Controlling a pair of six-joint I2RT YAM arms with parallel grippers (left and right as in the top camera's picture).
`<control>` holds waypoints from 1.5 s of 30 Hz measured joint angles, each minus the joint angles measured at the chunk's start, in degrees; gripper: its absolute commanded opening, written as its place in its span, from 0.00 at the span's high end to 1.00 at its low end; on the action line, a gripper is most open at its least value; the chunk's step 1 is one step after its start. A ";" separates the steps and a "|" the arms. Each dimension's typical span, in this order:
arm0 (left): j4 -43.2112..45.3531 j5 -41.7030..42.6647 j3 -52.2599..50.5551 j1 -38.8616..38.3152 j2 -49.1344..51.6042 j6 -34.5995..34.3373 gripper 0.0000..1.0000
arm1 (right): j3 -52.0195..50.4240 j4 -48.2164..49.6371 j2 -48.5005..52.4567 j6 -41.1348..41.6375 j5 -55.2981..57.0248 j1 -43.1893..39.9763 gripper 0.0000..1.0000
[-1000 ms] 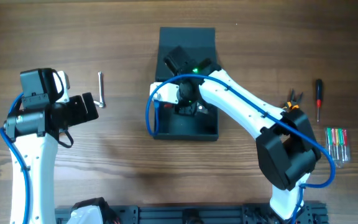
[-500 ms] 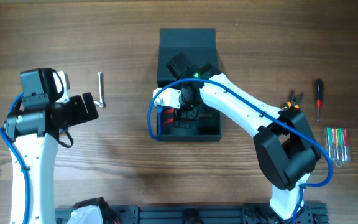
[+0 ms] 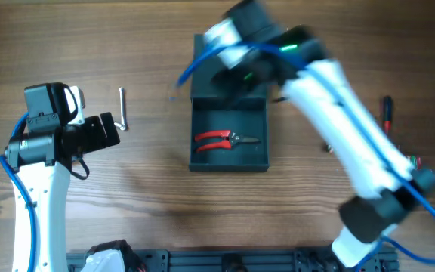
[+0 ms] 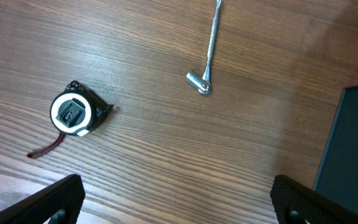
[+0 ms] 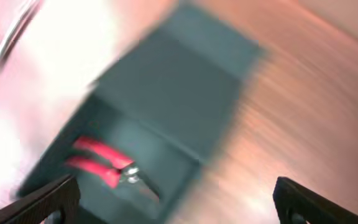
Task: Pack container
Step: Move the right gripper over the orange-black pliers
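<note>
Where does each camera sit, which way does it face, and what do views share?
Overhead: above the table, straight down on the container holding red pliers; both arms show.
Left wrist: on that arm, down at tape measure and metal tool; left gripper tips show.
Right wrist: blurred, down into the container; right gripper tips show.
Shared: overhead and right wrist both show the pliers.

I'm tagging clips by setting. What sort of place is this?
Likely a robotics workbench: a wooden table, red-handled pliers inside a matte dark teal-grey rectangular box, and a silver L-shaped metal key lying nearby.
</note>
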 measured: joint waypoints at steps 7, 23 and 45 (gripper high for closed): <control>0.15 1.42 0.00 0.00 0.00 0.00 0.00 | 1.16 -15.80 -5.77 27.10 4.94 -24.50 0.00; 0.17 1.73 0.00 0.00 0.00 0.00 0.00 | -38.51 6.12 -5.49 36.68 1.14 -29.59 0.00; -0.28 1.73 0.00 0.00 0.00 0.00 0.00 | -53.44 26.40 -5.49 37.09 4.96 -29.59 0.00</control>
